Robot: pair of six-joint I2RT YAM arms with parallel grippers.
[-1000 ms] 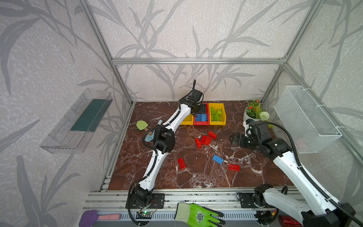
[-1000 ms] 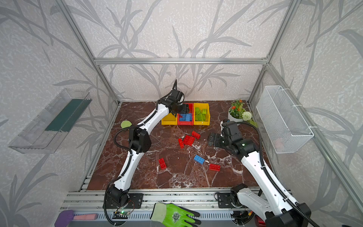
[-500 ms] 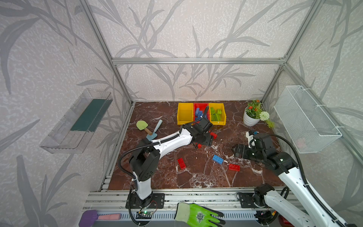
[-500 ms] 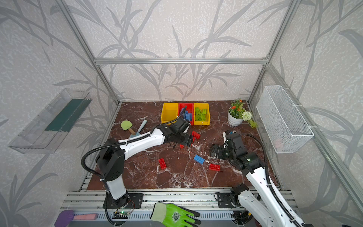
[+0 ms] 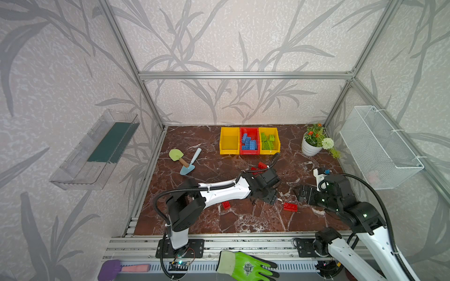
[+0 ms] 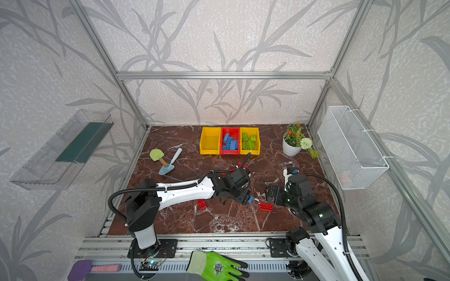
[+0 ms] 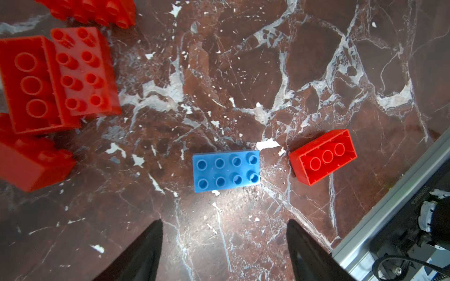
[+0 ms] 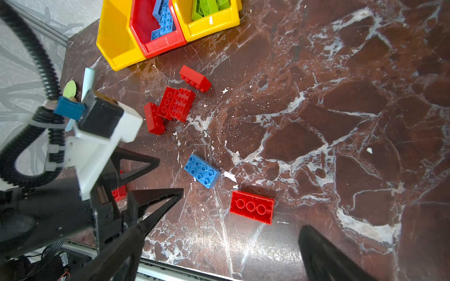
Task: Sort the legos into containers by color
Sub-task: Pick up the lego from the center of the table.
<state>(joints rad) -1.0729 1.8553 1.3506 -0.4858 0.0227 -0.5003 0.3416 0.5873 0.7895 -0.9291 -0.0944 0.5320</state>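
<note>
marble top (image 7: 316,73), blue lego (image 7: 226,171) beyond left gripper's (image 7: 223,222) spread jaws

Blue brick (image 7: 226,171): long sides free, bare marble (image 7: 243,73); upturned red brick (image 7: 322,157) just beside one short end.

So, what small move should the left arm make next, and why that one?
Probably lower the left tool until its open, empty jaws straddle the blue studded plastic brick. That brick lies flat, studs up, on the brown marble table just beyond the fingertips, clear of the nearby red plastic brick, and other blue bricks lie in the red middle bin.
</note>
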